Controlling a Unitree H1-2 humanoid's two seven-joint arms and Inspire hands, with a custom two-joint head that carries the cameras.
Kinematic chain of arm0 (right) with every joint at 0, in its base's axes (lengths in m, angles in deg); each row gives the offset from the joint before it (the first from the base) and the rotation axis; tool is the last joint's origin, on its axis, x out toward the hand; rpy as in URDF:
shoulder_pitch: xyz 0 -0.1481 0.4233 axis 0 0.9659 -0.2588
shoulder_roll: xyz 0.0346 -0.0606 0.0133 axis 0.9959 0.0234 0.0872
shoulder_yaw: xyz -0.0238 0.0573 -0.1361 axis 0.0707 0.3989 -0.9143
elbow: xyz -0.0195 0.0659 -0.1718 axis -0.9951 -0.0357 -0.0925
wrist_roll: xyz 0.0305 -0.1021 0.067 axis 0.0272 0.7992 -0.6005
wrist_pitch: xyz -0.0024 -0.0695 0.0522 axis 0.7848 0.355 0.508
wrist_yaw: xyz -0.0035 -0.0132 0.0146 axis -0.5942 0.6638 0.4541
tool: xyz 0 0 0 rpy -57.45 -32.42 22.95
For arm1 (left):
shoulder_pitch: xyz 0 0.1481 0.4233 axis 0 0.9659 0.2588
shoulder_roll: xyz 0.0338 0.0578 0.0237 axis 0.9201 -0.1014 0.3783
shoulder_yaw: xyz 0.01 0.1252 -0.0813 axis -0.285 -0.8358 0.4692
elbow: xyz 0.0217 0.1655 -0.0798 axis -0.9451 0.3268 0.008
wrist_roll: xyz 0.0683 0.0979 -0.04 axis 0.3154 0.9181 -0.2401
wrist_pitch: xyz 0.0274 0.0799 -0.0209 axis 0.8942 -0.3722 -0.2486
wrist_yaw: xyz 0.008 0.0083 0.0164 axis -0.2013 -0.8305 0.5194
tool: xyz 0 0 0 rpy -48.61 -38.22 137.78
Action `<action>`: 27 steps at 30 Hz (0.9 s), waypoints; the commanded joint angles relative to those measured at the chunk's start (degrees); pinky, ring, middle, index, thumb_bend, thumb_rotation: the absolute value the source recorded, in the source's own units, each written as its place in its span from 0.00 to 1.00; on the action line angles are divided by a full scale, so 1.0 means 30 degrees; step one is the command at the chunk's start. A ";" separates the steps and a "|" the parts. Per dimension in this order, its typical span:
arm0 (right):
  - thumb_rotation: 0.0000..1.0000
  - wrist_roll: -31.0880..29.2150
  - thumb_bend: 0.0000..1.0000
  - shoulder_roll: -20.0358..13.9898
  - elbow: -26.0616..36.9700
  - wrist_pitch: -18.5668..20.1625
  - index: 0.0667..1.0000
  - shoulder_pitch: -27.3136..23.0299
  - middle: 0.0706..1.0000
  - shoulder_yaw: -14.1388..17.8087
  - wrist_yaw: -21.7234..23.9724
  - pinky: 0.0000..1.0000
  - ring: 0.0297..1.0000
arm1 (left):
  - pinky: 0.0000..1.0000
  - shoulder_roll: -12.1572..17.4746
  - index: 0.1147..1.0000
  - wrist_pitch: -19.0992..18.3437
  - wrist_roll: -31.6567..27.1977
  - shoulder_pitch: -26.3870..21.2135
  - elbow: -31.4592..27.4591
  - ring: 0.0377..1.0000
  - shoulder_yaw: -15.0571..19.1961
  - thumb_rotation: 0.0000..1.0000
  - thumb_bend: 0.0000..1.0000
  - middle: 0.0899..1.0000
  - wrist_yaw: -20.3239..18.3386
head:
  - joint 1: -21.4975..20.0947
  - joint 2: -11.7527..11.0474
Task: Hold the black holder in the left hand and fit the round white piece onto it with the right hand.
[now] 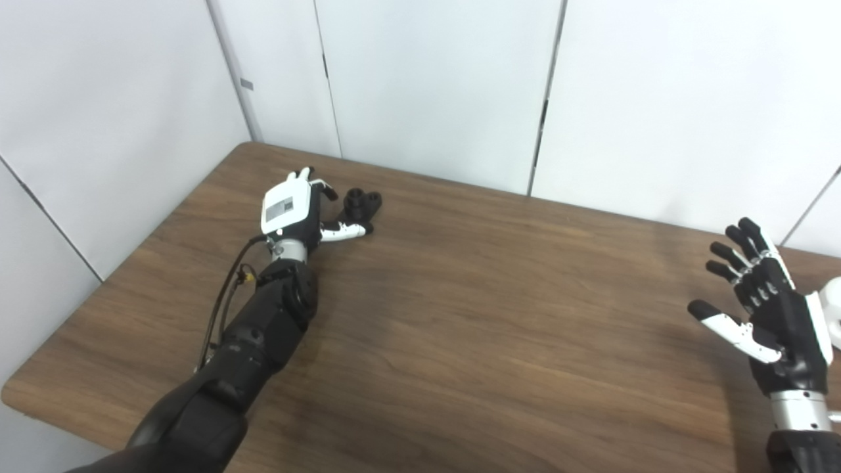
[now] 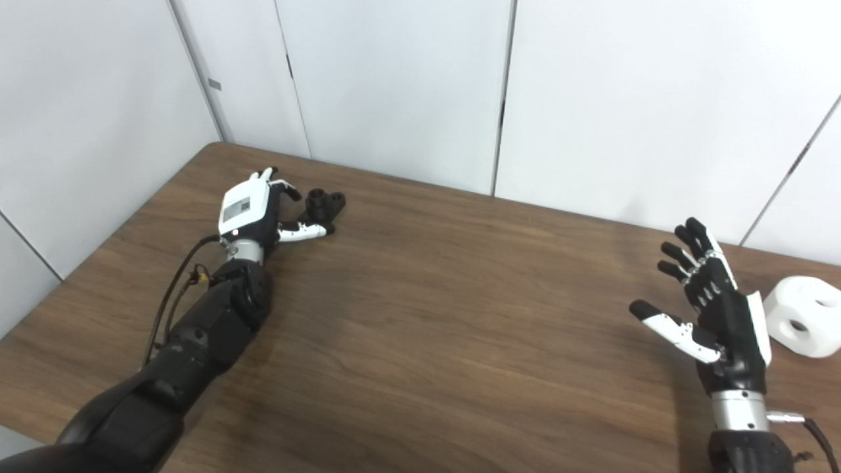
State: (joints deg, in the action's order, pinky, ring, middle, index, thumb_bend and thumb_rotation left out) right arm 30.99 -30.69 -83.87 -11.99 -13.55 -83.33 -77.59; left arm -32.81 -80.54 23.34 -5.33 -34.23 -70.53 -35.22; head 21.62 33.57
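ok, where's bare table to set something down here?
The whole middle of the table lies bare, between the left hand and right hand. Crowded spots: far left by the black holder, and the right edge by the white piece.

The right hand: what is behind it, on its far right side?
Behind the right hand sits the round white piece on the table, apart from the open fingers. The hand covers the piece's left edge.
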 commanded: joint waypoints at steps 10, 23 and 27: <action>0.37 -0.0077 0.80 0.0150 -0.0580 -0.0315 0.90 0.2156 0.89 0.0028 -0.0330 0.79 0.83 | 0.75 0.0671 0.42 0.1130 -0.0026 -0.0830 0.0896 0.83 -0.0896 0.08 0.53 0.77 0.0998 | -0.0040 0.0238; 0.39 0.0110 0.80 0.0113 -0.0325 -0.0311 0.90 0.2284 0.89 -0.0043 -0.0817 0.77 0.82 | 0.74 0.0848 0.42 0.0013 -0.0236 -0.0744 0.0299 0.83 -0.1454 0.07 0.52 0.78 -0.0495 | -0.0145 0.0361; 0.40 0.0297 0.80 0.0054 -0.0249 -0.0310 0.90 0.2292 0.89 -0.0126 -0.1006 0.77 0.82 | 0.75 0.0961 0.41 0.0585 -0.0533 -0.0588 0.0130 0.84 -0.1568 0.07 0.52 0.80 -0.0944 | -0.0205 0.0347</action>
State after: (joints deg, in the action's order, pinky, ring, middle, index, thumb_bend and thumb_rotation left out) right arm 31.70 -30.84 -81.92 -11.99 -12.15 -83.42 -79.72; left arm -31.37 -78.45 21.60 -6.33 -33.60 -74.55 -36.10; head 20.92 34.54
